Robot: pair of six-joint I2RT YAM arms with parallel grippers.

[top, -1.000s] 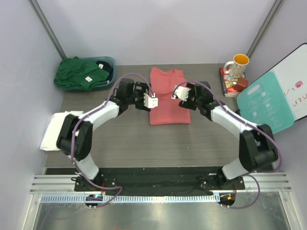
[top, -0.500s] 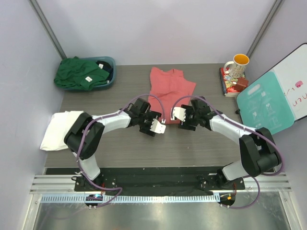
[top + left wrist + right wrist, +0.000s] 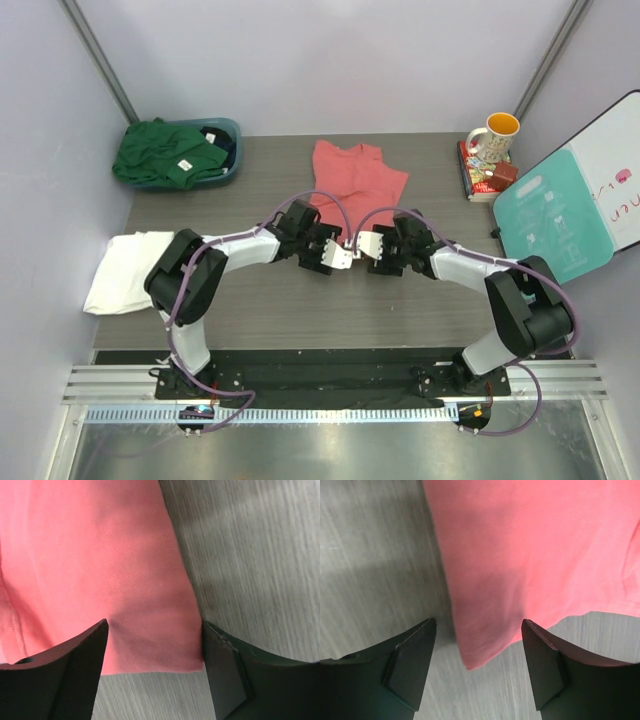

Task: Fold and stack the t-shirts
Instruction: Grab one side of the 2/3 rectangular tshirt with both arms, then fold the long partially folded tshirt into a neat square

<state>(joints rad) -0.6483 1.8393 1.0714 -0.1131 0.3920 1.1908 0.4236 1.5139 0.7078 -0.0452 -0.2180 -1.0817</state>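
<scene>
The coral-red t-shirt [image 3: 352, 178] lies at the table's middle back, its right side bulging out. Both grippers meet at its near hem. My left gripper [image 3: 341, 256] is open, and in the left wrist view the shirt's [image 3: 100, 565] hem corner lies flat between the fingers of the left gripper [image 3: 155, 652]. My right gripper [image 3: 365, 246] is open too, and a pointed corner of the shirt [image 3: 530, 550] lies between the fingers of the right gripper [image 3: 478, 652]. A folded white t-shirt [image 3: 126, 268] lies at the left edge. The dark green t-shirt [image 3: 165, 152] is heaped over a teal tub [image 3: 228, 130].
A yellow-lined mug [image 3: 492, 136] stands on books [image 3: 482, 180] at the back right. A teal card and whiteboard [image 3: 560, 215] lean at the right edge. Grey walls close in the left, back and right of the table [image 3: 300, 310].
Both grippers came from the shirt's two sides down to its near hem and now sit close together. The coral shirt lost its neat rectangle. The left jaws narrowed slightly.
</scene>
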